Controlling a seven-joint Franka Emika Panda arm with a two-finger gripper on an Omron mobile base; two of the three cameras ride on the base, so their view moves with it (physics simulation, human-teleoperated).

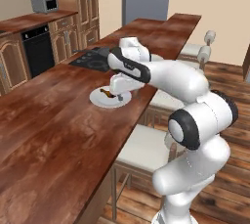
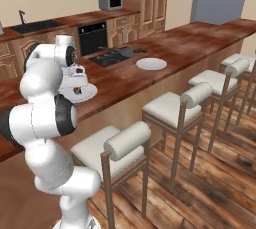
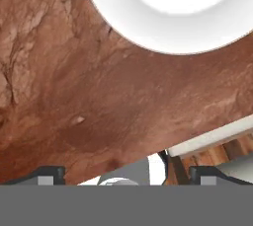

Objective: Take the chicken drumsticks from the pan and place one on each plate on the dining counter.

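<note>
Your gripper hangs low over the near plate with its jaws spread wide and nothing between them. A drumstick lies on that plate, just beside the fingers, so this plate looks served.

Judging from that, the step in hand is to get clear. Lift straight up off the near plate before you swing, so a finger doesn't clip the drumstick or drag the plate along the bench. Keep the jaws wide while you rise.

Beyond the near plate, further along the bench, the far plate sits bare. Past it, on the stovetop, is the pan; something brown shows at its edge, too small to be sure it is the second drumstick. When you go for it, come down from above and close across the thick end.

No brands, labels or writing can be read anywhere.
</note>
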